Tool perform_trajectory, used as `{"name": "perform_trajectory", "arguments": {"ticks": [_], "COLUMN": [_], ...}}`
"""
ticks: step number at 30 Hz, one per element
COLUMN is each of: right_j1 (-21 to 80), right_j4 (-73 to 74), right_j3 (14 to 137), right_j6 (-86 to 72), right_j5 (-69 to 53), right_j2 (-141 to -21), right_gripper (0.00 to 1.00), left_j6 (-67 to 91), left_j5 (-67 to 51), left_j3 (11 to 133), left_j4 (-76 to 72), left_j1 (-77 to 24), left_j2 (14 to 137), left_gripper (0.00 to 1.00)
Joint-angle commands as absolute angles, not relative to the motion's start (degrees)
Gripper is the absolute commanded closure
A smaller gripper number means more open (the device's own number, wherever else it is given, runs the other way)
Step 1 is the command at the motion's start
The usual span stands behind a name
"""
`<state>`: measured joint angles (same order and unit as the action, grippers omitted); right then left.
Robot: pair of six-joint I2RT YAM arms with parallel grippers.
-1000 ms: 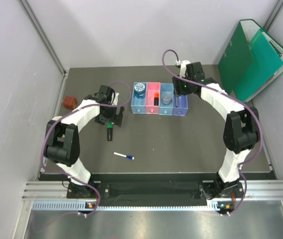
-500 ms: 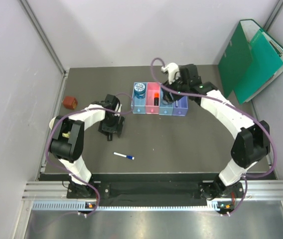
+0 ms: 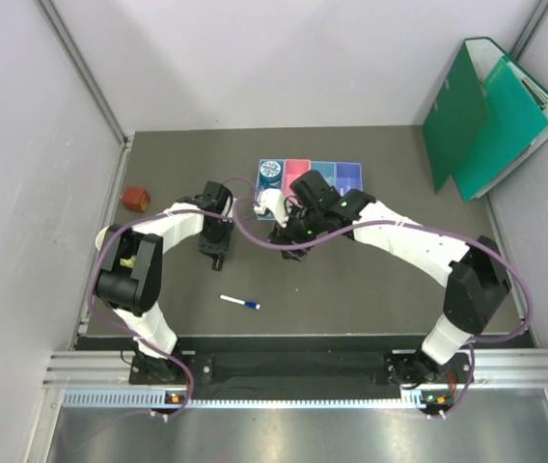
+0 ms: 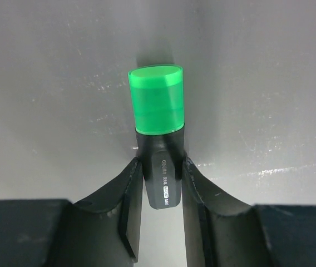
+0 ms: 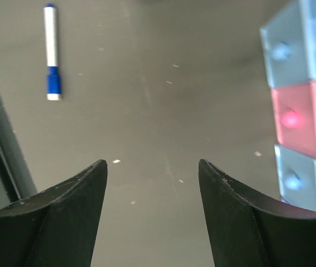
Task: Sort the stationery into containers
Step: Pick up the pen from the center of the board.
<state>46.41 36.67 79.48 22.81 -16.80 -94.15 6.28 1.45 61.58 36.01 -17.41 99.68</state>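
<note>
Left jaws pinching one green highlighter [image 4: 157,105]; right jaws spread; one white pen [image 5: 51,53]; four bins [image 3: 349,172].

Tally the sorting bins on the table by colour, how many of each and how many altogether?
Light blue bins: 2
Pink bin: 1
Purple-blue bin: 1
Total: 4
</note>
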Motion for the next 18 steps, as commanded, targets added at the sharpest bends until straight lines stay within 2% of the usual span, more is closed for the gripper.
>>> {"name": "perform_trajectory", "arguments": {"ticks": [1,9,18], "right_j1": [50.79,57.12,63.28], "right_j4": [37.00,36.56,35.42], "right_j3": [80.07,79.37,80.06], "right_j6": [25.31,24.43,23.64], "right_j5": [-16.70,-15.91,-15.65], "right_j2": [-95.18,-96.94,-99.84], "right_gripper": [0.33,0.32,0.30], "left_j6": [6.15,5.01,3.52], "left_j5": [3.52,3.60,3.78], "left_j3": [59.41,60.12,61.70], "left_j4": [32.35,30.76,30.06], "left_j1": [-17.40,-16.96,-16.61], "left_j2": [100.02,97.48,88.77], "left_gripper": [1.00,1.00,1.00]}}
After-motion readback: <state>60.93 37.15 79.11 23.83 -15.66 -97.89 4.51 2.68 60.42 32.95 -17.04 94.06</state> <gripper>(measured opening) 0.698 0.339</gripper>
